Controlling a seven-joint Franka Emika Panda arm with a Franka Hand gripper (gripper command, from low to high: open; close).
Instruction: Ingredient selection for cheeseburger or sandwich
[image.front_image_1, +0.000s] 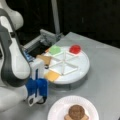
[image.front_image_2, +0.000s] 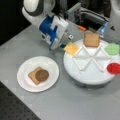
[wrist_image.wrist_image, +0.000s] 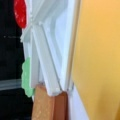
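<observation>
On the grey counter (image.front_image_1: 105, 75) in a front view, a white round divided tray (image.front_image_1: 83, 67) is sitting toward the top, and a white paper plate (image.front_image_1: 56, 110) is lying at the bottom edge. The tray is holding a green lettuce piece (image.front_image_1: 55, 50), a red disc (image.front_image_1: 75, 49), a brown toast square (image.front_image_1: 44, 59) and a yellow cheese square (image.front_image_1: 52, 75), each at the rim, outside the empty wedges. The plate is carrying a toast slice (image.front_image_1: 67, 117) with a dark round patty (image.front_image_1: 76, 111) lying on it. The gripper (image.front_image_1: 37, 100), blue and white, is hanging at the tray's left side, just beside the cheese; whether its fingers are spread or pressed together I cannot tell.

Across the counter (image.front_image_2: 75, 105) in a front view, the plate (image.front_image_2: 26, 82) is sitting at the left with the patty (image.front_image_2: 41, 75) resting on the toast slice (image.front_image_2: 33, 75). The tray (image.front_image_2: 87, 75) is standing to the right, bearing the cheese square (image.front_image_2: 72, 48), the toast square (image.front_image_2: 91, 40), the lettuce piece (image.front_image_2: 112, 48) and the red disc (image.front_image_2: 113, 68). The gripper (image.front_image_2: 61, 45) is reaching down to the tray's left rim, right at the cheese's near corner; its fingers are too hidden to judge.

Close up in the wrist view, the cheese square (wrist_image.wrist_image: 100, 60) is filling the right side, with the tray's white dividers (wrist_image.wrist_image: 47, 62) beside it, the toast square (wrist_image.wrist_image: 47, 105) at the bottom, and the lettuce piece (wrist_image.wrist_image: 27, 77) and red disc (wrist_image.wrist_image: 20, 12) at the left. No fingers are showing.
</observation>
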